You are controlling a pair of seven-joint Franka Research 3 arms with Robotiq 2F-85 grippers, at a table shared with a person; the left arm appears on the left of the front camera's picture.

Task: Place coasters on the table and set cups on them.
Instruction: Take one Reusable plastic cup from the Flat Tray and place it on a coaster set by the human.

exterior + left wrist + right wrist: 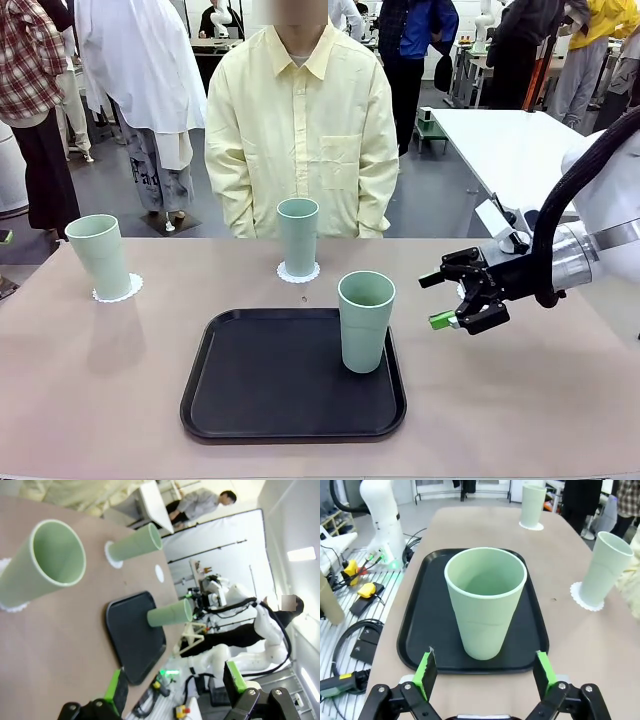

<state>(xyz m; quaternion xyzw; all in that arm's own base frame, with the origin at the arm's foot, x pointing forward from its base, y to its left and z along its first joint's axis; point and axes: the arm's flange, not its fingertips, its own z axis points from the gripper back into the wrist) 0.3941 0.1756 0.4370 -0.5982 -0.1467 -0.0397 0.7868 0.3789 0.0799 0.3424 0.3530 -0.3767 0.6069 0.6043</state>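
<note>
Three mint-green cups stand upright on the table (90, 400). The left cup (98, 255) rests on a lacy white coaster (120, 293), and the far middle cup (298, 235) on another coaster (298, 272). The third cup (365, 320) stands on the black tray (260, 400). My right gripper (437, 300) hovers open just right of that cup. In the right wrist view the cup (485, 605) stands ahead of the green pads (426, 669), untouched. My left gripper (175, 685) is open and empty, off the table's left end. A bare coaster (159, 573) lies beyond the tray (130, 630).
A person in a pale yellow shirt (300, 130) stands at the far edge, behind the middle cup. A glossy white table (510, 150) stands at the back right. Cables and a yellow box (360, 590) lie on the slatted metal base off the table's side.
</note>
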